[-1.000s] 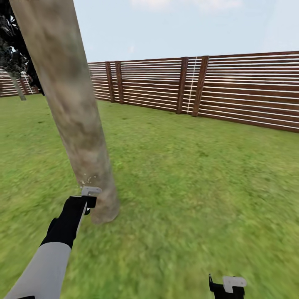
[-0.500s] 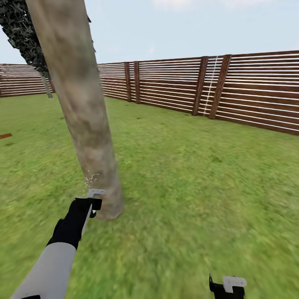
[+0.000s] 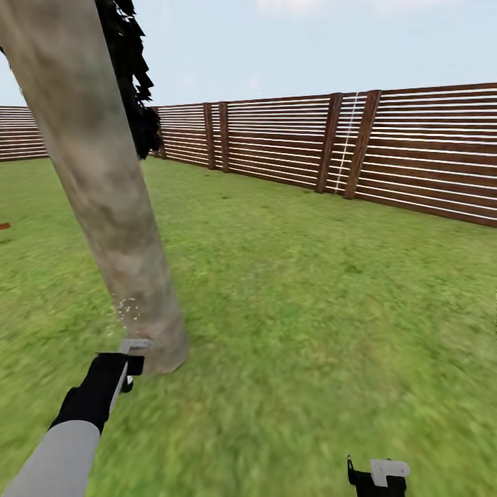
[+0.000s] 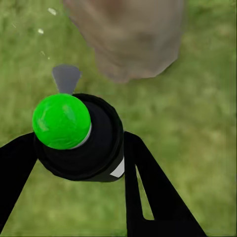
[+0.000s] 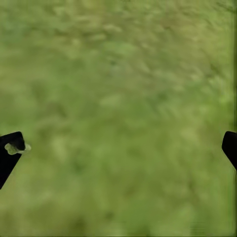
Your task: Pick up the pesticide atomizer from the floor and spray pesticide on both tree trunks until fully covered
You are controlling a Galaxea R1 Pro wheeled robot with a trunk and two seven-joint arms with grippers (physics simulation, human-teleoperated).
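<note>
A thick mottled grey-tan tree trunk (image 3: 103,200) leans up from the lawn at the left of the head view; its base (image 4: 131,39) also fills part of the left wrist view. My left gripper (image 3: 128,355) is shut on the pesticide atomizer (image 4: 81,136), a black bottle with a round green cap and a grey nozzle aimed at the trunk's foot. Fine white droplets (image 3: 126,308) float against the bark just above the nozzle. My right gripper (image 3: 378,476) hangs low at the bottom right over bare grass, its fingertips (image 5: 12,148) wide apart and empty.
A brown slatted fence (image 3: 359,148) rings the lawn at the back and right. A dark conifer (image 3: 134,83) pokes out behind the trunk. Open grass (image 3: 310,310) spreads to the right of the tree.
The head view has swung, shifting the trunk and fence in the picture. My left gripper with the atomizer sits lower and further left, still spraying at the trunk's foot. The right gripper is unmoved.
</note>
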